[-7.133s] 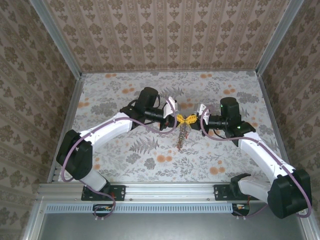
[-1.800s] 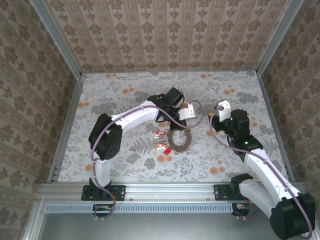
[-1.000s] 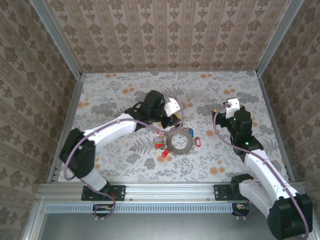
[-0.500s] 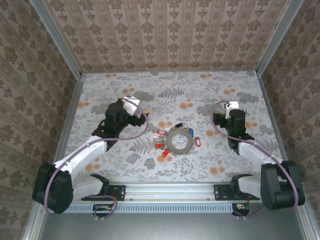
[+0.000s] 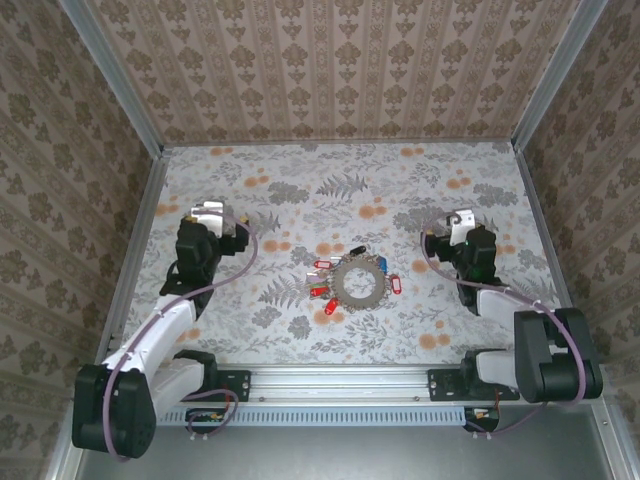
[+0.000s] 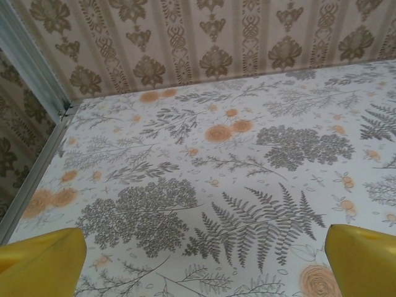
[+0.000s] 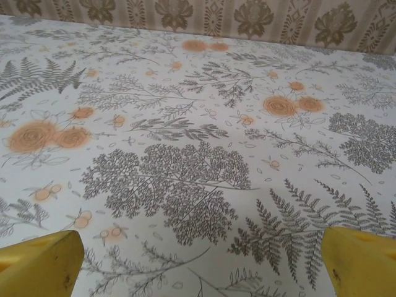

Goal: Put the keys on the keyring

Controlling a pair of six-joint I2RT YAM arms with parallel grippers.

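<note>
The floral-patterned surface (image 5: 300, 190) carried the work, with both arms folded low at either side of it. The keyring (image 5: 358, 283) lay flat between the two end effectors, well apart from each: off to the left end effector's (image 5: 222, 217) right and to the right end effector's (image 5: 450, 225) left, a little nearer the arm bases than either. Both end effectors stood wide and held nothing; in each wrist view the yellow fingertips (image 6: 43, 263) (image 7: 365, 266) sat at the far corners with bare surface between them. Around the ring's rim lay small tagged keys, several red tags (image 5: 320, 292) on the side toward the left end effector and a blue tag (image 5: 381, 266) on the far edge; no yellow tag could be made out. From overhead it could not be told whether these keys were threaded on the ring or merely touching it. As a judgement, the step in hand looked like a pause between grasps, or the close of the task. If a key was loose, the next move would call for one end effector to steady the ring while the other pinched the tiny key by its tag.
</note>
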